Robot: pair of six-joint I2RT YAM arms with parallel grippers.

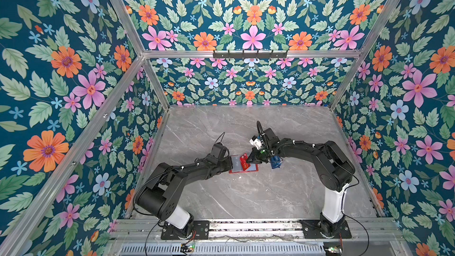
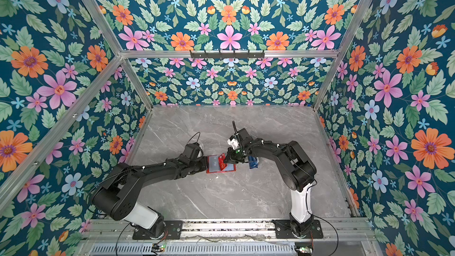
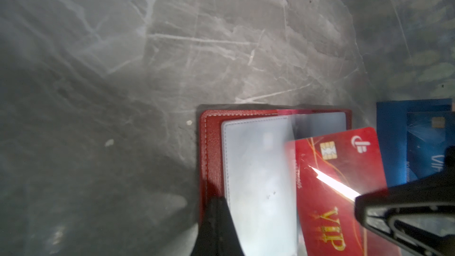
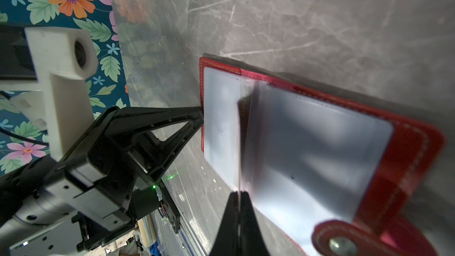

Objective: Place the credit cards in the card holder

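In both top views the open red card holder point(image 1: 236, 166) point(image 2: 214, 165) is seen lying flat near the middle of the grey marble table point(image 1: 246, 200), clear sleeves turned up. The left gripper point(image 1: 231, 165) is set against its left edge with the jaws closed; whether the cover is pinched or merely pressed cannot be told. The right gripper point(image 1: 249, 160) is closed on the red VIP card point(image 1: 243, 161), which is held tilted over the sleeves. A small blue tray point(image 1: 275, 163) is seen just right of the holder, partly hidden by the right arm. In the left wrist view the red VIP card point(image 3: 337, 176) is shown at lower right, clamped by the right gripper point(image 3: 362, 205), its left edge overlapped by a lifted clear sleeve point(image 3: 261, 168). At the right edge the navy card point(image 3: 428, 144) is seen resting in the blue tray point(image 3: 391, 144). In the right wrist view the red VIP card point(image 4: 243, 112) is seen almost edge-on, rising from the closed right gripper point(image 4: 238, 200) at lower centre toward the fold between the sleeves. The left gripper point(image 4: 197, 118) is shown touching the holder's edge at centre left, and the snap tab point(image 4: 344, 240) lies at lower right. Insertion of the first card is judged to be in hand, with neither card yet seated. For the next move, the card's leading edge must be kept in line with a sleeve mouth and slid in while the holder is steadied.
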